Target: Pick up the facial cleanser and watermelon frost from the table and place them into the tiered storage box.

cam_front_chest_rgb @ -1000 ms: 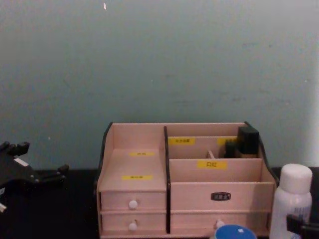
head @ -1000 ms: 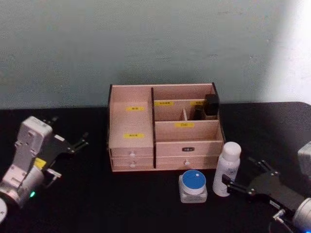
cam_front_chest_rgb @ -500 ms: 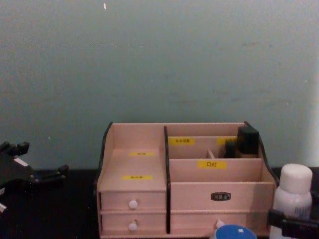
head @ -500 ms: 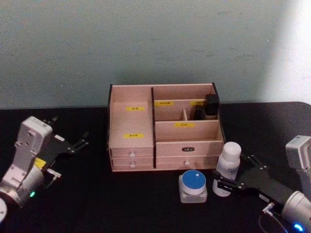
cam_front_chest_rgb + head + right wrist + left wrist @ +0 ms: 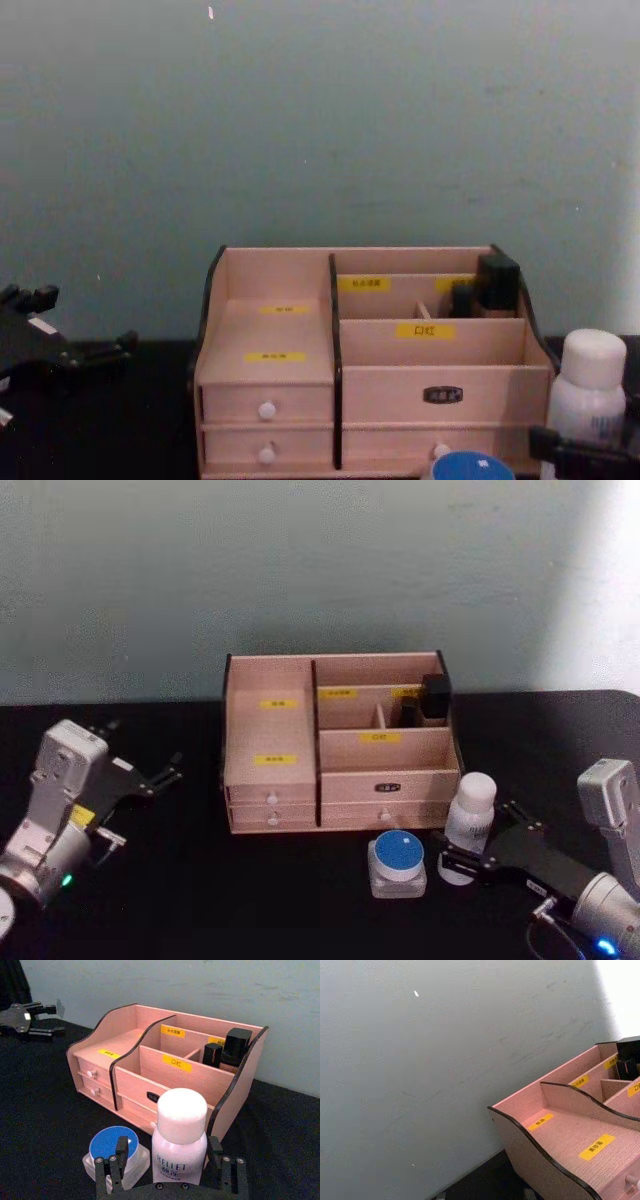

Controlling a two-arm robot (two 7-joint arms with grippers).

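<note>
In the head view, your right gripper [image 5: 478, 838] straddles the white facial cleanser bottle [image 5: 468, 815], jaws spread, on the black table [image 5: 250, 900] just before the right end of the tiered storage box [image 5: 340, 745]. A blue-lidded jar [image 5: 397, 863] stands beside the bottle. Your left gripper [image 5: 140, 748] (jaws apart, empty) sits well to the left. In the right wrist view, a gap shows between one finger [image 5: 121, 1150] and the bottle.

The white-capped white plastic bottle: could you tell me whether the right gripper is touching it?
Cannot tell. The right wrist view shows the right gripper straddling the white plastic bottle: one finger clear, the other at its edge.
</note>
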